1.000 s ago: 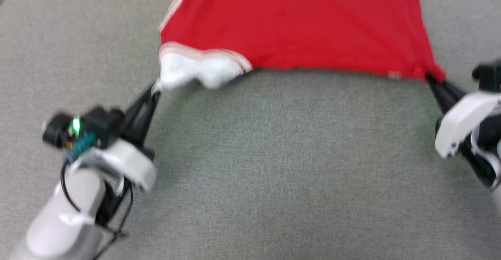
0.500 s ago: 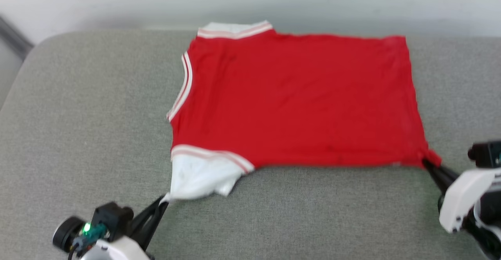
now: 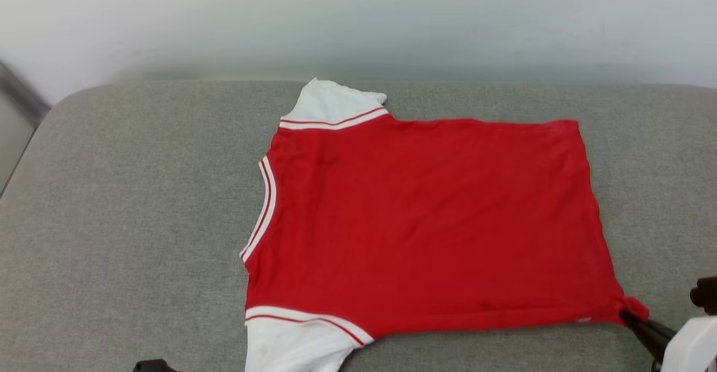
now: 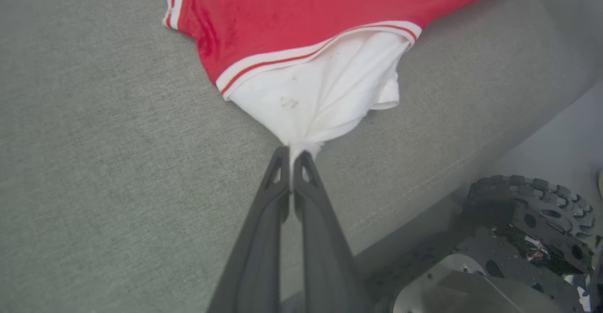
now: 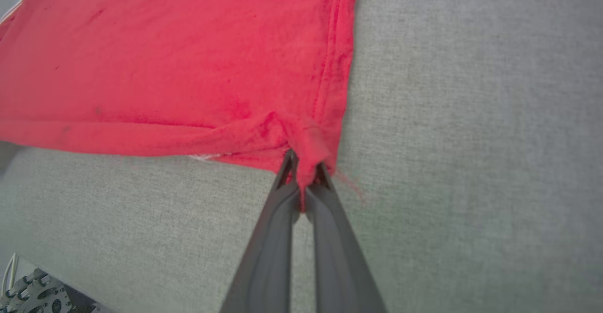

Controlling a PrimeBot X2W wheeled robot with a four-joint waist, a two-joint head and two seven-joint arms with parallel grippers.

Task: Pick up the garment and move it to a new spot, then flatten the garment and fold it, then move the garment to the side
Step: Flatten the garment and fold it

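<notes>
Red garment (image 3: 425, 221) flat on grey cushion (image 3: 140, 221), left hand (image 4: 291, 152) gripping sleeve (image 4: 325, 91), right hand (image 5: 306, 163) gripping hem corner (image 5: 308, 136)

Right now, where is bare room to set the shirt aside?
Widest: bare cushion left of the shirt. Narrow strips behind it and beside its hem. Crowded near edge: left claw and right claw pinch it there.

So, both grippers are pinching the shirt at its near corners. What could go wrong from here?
1. The left gripper holds only a small pinch of the white sleeve; under pull it may slip out.
2. The right gripper bunches the red hem corner; released so, a crease may stay in the garment.
3. The cushion edge lies close; pulling toward it could drag the sleeve over it.
</notes>
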